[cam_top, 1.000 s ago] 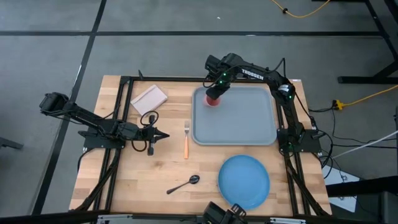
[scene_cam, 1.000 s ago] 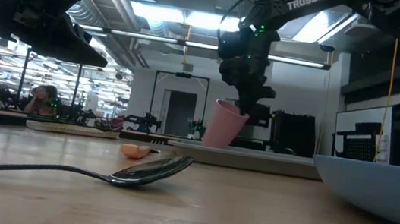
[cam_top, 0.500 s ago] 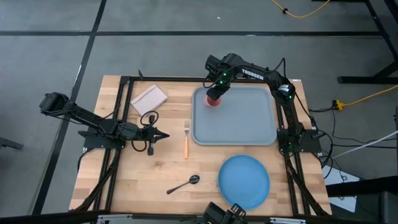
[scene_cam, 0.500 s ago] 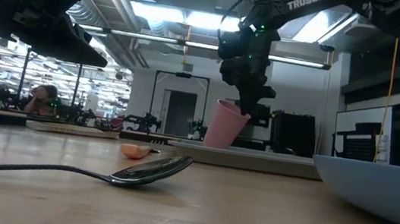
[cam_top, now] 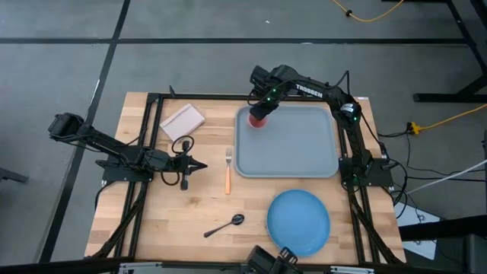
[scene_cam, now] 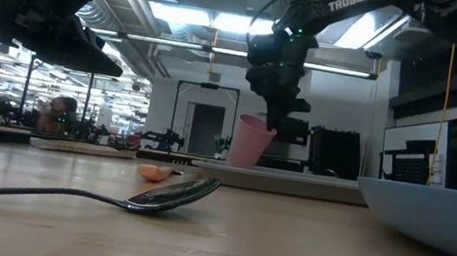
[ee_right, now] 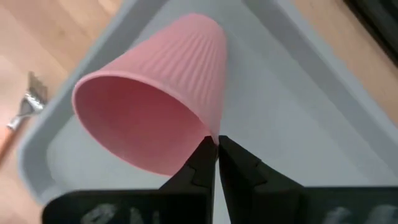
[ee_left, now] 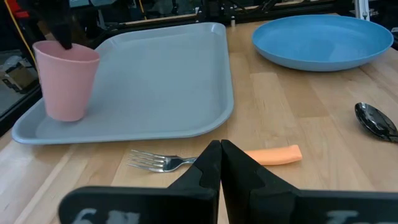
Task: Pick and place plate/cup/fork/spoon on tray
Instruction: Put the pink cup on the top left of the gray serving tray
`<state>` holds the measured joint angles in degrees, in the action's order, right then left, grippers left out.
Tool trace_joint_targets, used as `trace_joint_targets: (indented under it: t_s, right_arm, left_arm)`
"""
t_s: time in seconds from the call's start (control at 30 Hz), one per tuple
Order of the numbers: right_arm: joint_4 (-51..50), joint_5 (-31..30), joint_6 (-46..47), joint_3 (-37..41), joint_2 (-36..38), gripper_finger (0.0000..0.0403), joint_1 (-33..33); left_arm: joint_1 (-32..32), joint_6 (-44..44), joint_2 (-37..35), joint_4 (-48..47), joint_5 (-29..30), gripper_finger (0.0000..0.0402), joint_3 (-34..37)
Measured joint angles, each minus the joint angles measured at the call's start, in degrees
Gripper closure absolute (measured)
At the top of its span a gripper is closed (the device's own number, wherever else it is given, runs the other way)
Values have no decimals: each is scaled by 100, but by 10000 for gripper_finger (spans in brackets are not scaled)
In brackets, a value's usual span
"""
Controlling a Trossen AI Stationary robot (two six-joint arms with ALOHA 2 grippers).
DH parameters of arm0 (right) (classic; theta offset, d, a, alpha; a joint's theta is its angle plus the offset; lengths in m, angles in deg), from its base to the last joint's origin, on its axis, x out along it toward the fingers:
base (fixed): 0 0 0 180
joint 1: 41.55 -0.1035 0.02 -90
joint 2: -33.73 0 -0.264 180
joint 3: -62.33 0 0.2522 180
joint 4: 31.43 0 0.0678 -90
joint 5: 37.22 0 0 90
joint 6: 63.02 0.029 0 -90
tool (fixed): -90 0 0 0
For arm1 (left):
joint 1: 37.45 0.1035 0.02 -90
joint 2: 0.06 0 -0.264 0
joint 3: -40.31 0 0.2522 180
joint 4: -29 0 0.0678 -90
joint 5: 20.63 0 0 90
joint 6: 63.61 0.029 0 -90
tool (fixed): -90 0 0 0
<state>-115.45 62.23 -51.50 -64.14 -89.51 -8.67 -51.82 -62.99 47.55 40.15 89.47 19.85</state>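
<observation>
The pink cup [cam_top: 259,120] is at the far left corner of the grey-blue tray [cam_top: 297,156], and it also shows in the left wrist view [ee_left: 66,81]. My right gripper [cam_top: 263,113] is shut on it from above. My left gripper [cam_top: 201,164] is shut and empty, hovering left of the orange-handled fork [cam_top: 227,170], which lies flat on the wood. The blue plate [cam_top: 298,221] and the dark spoon [cam_top: 225,224] lie flat on the table near its front edge. My right gripper pinches the cup's rim [ee_right: 211,132] at one spot, one finger inside the cup and one outside. The fingers [scene_cam: 276,108] come down from above. The cup is mouth up and slightly tilted, with its base [ee_left: 62,115] at the tray's floor.
A small pale flat rectangle [cam_top: 183,120] lies at the far left of the table. The tray's middle and right part [cam_top: 304,144] are bare. The table's dark frame rails [cam_top: 144,137] run along the left and right sides.
My right gripper has carried the cup a little toward the tray's far left corner, staying shut on its rim.
</observation>
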Motion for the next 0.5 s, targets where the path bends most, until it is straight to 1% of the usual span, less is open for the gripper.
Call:
trace_joint_targets:
  t_s: [0.07, 0.27, 0.33, 0.4, 0.5]
  right_arm:
    - [22, 114, 3, -2, 0, 381, 0]
    - [-135, 128, 178, -2, 11, 381, -2]
    - [-273, 224, 204, -2, 24, 381, 0]
    - [-374, 409, 75, -2, 52, 381, 0]
    - [-407, 469, -100, -2, 86, 381, -21]
  left_arm:
    - [0, 0, 0, -2, -2, 401, 0]
    - [-2, 0, 0, -2, 0, 401, 0]
    - [-2, 0, 0, -2, -2, 401, 0]
    - [-2, 0, 0, -2, -2, 401, 0]
    - [-1, 0, 0, -1, -2, 401, 0]
